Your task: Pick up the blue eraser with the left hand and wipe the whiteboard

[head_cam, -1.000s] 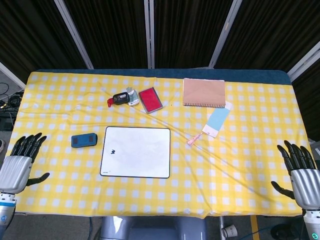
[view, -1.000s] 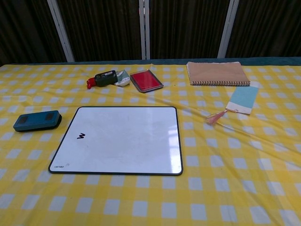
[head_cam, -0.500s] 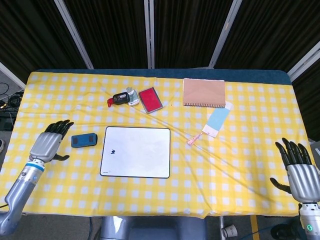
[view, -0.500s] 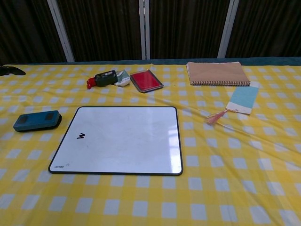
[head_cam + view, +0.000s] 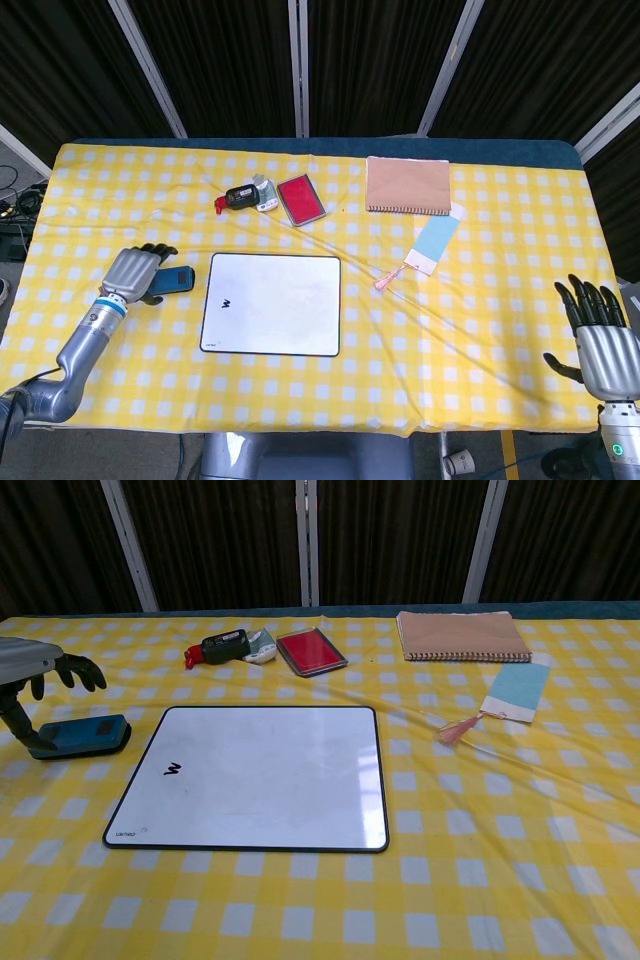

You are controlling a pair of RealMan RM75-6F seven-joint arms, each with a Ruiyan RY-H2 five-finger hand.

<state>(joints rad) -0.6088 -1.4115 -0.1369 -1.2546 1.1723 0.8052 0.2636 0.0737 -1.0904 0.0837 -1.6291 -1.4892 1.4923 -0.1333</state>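
The blue eraser (image 5: 176,279) lies flat on the yellow checked tablecloth (image 5: 480,330) at the left of the head view, just beside the left edge of the whiteboard (image 5: 272,304); the left hand (image 5: 133,273) is over its outer end, fingers curved downward and apart, thumb reaching down to the cloth at that end in the chest view; whether any finger touches the eraser yet cannot be told, and nothing shows it lifted. The right hand (image 5: 600,340) waits at the lower right corner of the head view, fingers straight and spread, holding nothing.

Risks, as a judgement: the eraser is low and flat, so fingers closing from above may skid it toward the board rather than catch it; a grip on one end alone could let it tip or twist out during the wipe; the cloth is loose and creased, so fingers dragging on it may bunch it and shift the board; pressing hard while wiping could push the unsecured board along the table.

Writing: a black mark like a "W" (image 5: 173,769) sits near the board's left side; small print at the board's lower left corner is too small to read; labels on the items at top centre are illegible.
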